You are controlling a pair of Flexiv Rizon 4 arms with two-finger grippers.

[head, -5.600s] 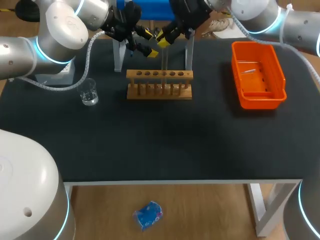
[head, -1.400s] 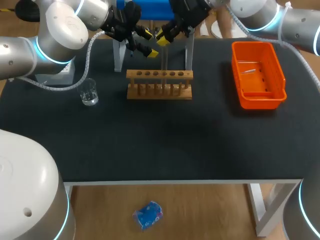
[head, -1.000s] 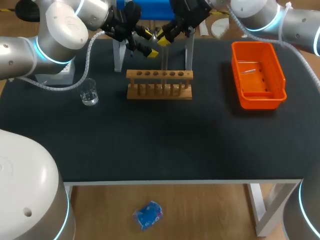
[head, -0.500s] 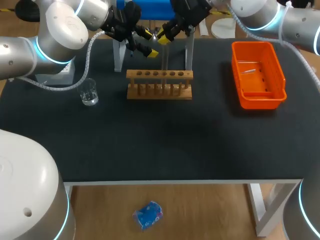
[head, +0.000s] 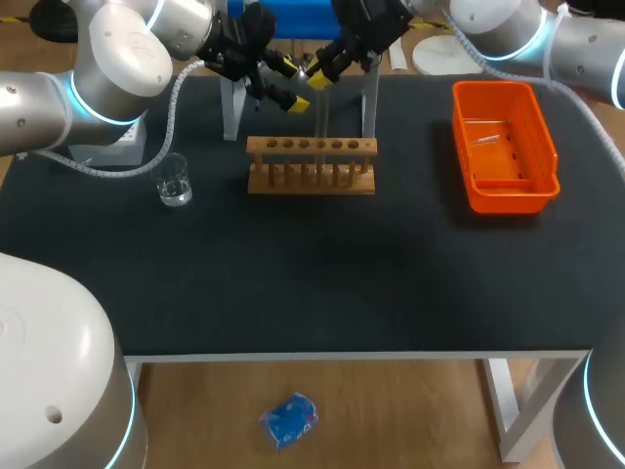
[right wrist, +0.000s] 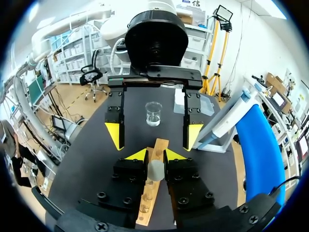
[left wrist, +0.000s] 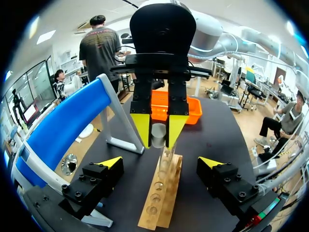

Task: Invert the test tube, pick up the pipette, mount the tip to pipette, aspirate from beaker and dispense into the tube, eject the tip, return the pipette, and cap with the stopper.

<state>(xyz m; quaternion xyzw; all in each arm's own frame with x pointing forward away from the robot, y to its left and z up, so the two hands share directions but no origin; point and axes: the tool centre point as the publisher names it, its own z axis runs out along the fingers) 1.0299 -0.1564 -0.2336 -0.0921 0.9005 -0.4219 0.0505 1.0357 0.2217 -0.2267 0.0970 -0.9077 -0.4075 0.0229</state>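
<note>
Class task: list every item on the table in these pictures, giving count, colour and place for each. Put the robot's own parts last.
test tube rack: one, wooden, mid-table toward the far edge
test tube: one, clear, upright above the rack
beaker: one, clear glass, on the table to the left of the rack
tray: one, orange, right side of the table
stand: one, blue top on grey legs, far edge behind the rack
table: one, black top
left gripper: one, black with yellow tips, jaws open, facing the tube
right gripper: one, black with yellow tips, jaws shut on the whitish stopper at the top of the test tube
</note>
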